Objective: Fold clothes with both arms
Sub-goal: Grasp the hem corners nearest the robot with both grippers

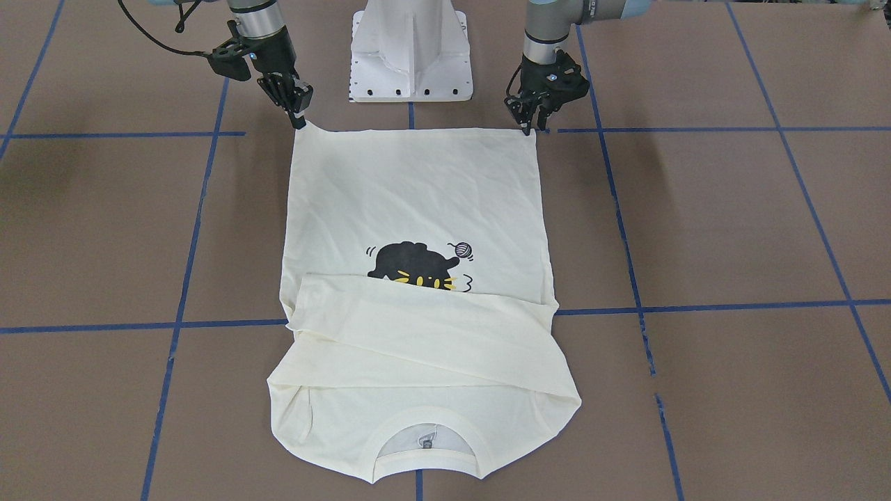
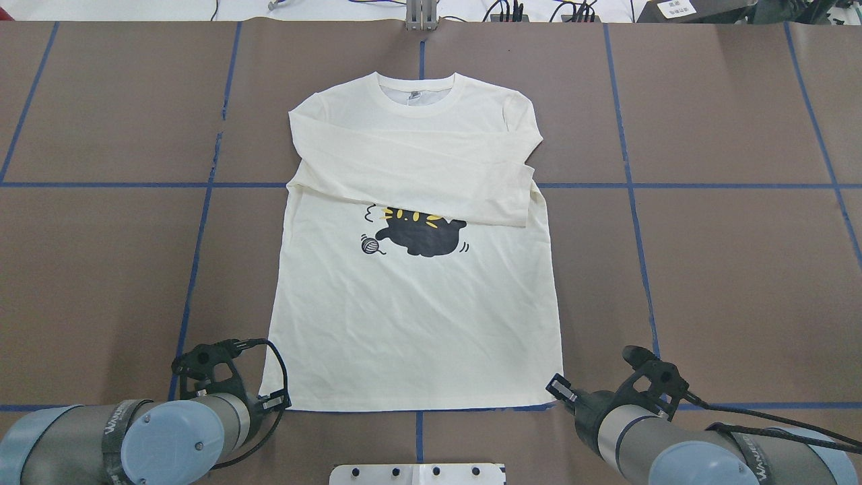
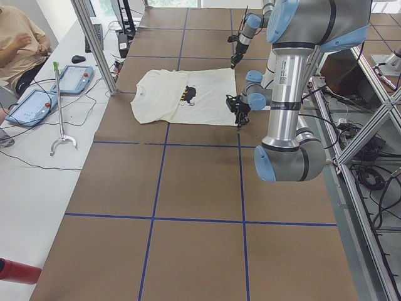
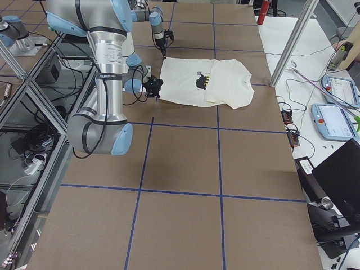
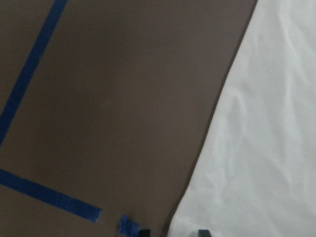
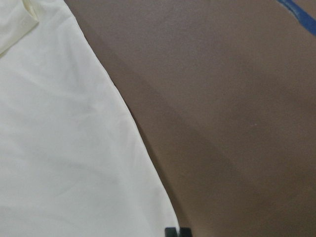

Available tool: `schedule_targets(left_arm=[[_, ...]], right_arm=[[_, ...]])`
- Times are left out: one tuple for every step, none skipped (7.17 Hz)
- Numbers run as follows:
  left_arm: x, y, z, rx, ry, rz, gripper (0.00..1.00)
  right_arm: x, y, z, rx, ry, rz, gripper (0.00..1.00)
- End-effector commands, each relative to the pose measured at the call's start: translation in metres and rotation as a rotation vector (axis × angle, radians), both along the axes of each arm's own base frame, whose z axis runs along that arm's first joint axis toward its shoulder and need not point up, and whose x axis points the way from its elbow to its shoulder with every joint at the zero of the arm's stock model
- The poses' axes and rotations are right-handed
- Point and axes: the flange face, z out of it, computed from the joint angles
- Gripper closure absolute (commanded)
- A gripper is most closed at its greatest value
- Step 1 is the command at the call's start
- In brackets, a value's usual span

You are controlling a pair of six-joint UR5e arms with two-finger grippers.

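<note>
T-shirt place: the T-shirt (image 2: 417,323) lies flat in the middle of the worktop (image 2: 727,269), straight out from the robot's base.
Facing: printed side up; the folded sleeves (image 2: 417,175) cross the chest and hide the top of the cat print (image 2: 421,239).
Long axis: it runs from the robot outward, with the hem (image 2: 411,408) nearest the robot and the collar (image 2: 419,91) at the far end.
Left tool: the left tool (image 1: 531,129) sits at its hem corner, fingers spread with the cloth edge between them, not yet pinching.
Right tool: the right tool (image 1: 301,122) has its fingers pressed together on the other hem corner, which rises to a small peak.
Risk, uneven grip: if one side lifts before the other has closed, the hem would likely skew and the fold land crooked.
Risk, thin bite: both tools are placed at the very corner tips, so a layer may slip free under tension.
Risk, sleeves: they lie loose and could slide off the chest if the body gets tugged.
</note>
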Motion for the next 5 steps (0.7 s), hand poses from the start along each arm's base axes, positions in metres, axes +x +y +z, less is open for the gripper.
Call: schedule_targets(left_arm=[[0.001,0.000,0.000,0.002,0.000,0.002,0.84],[0.001,0.000,-0.001,-0.001,0.005,0.007,1.00],[0.001,0.005,-0.005,-0.028,0.015,0.040,1.00],[-0.001,0.009,-0.014,-0.057,0.038,0.072,1.00],[-0.017,0.010,-0.040,-0.054,0.096,0.074,1.00]], right_arm=[[0.000,-0.001,0.000,0.000,0.000,0.002,1.00],[0.001,-0.001,0.001,0.001,0.002,0.003,1.00],[0.001,-0.001,0.001,0.001,0.002,0.003,1.00],[0.001,-0.001,0.001,0.001,0.002,0.003,1.00],[0.006,-0.002,-0.003,0.000,-0.006,0.005,1.00]])
